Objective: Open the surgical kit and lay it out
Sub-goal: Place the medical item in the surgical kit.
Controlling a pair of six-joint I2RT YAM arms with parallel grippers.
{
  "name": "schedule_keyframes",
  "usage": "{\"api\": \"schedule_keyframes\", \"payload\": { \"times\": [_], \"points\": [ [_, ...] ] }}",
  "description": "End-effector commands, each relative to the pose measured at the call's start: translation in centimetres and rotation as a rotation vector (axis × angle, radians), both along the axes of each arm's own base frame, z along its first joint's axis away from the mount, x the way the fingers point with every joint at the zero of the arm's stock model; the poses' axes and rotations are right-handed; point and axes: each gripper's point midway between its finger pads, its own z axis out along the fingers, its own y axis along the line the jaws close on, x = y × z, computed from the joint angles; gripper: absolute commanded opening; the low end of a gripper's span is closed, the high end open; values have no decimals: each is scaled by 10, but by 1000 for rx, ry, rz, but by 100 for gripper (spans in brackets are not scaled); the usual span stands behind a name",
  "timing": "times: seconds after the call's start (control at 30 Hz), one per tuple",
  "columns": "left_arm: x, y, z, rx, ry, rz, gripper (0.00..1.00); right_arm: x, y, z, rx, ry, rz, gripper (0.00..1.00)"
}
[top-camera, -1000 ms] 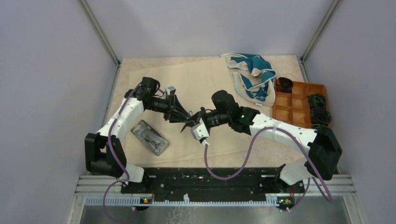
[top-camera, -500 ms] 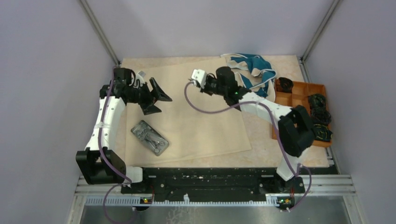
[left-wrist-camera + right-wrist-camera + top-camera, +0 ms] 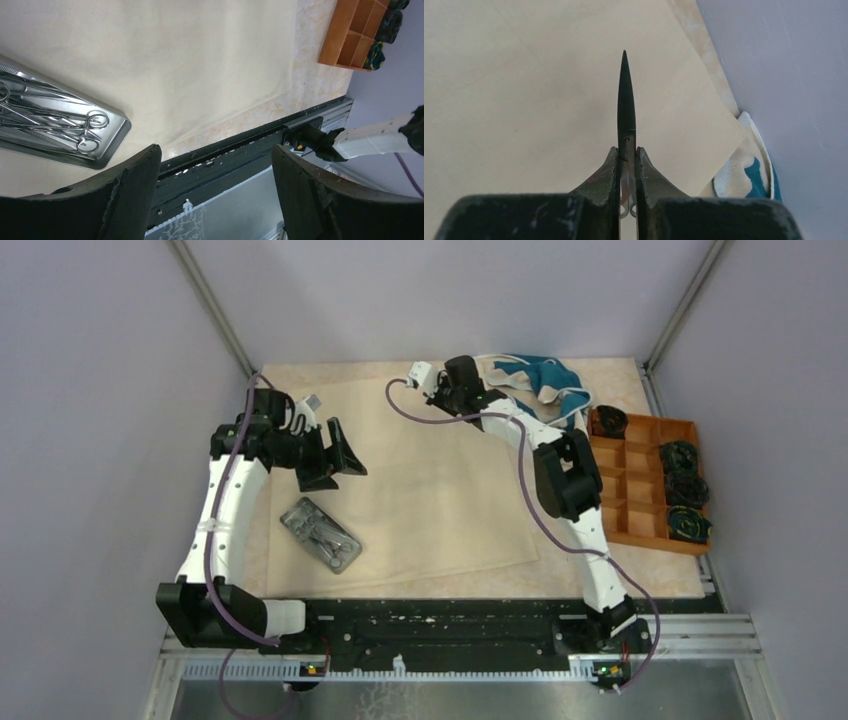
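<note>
While wide apart, left gripper [image 3: 215, 152] above one cloth wrap [image 3: 440, 490]; right gripper [image 3: 626, 150] tight around one scissors [image 3: 625, 100]; one steel tray [image 3: 117, 142].

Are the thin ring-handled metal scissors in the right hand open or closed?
Closed: the thin ring-handled metal scissors show blades together as one point in the right wrist view, pinched in the right hand.

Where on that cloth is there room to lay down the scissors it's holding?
The beige cloth is bare across its middle and near-right, from the steel tray to its right edge. Crowded: the tray, full of instruments; the stretch by the left tool; the far corner by the teal-and-white fabric, where the right tool grips the scissors.
</note>
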Motion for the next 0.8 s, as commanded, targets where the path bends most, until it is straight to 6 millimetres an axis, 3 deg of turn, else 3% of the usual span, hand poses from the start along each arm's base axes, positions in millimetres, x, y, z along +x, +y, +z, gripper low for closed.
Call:
{"api": "schedule_keyframes", "payload": {
  "times": [0.0,0.2,0.6,0.77],
  "points": [
    [-3,-4,10,34,-68,-64,87,34,-14,-9,-67,0,0,0],
    [-2,-3,2,58,-45,-73,87,53,-27,-33,-114,21,-6,0],
    [4,-6,-5,40,-8,-73,86,68,-24,-52,-96,-2,9,0],
    [4,-4,-5,49,0,-72,86,79,-24,-57,-81,-21,-15,5]
  ]
}}
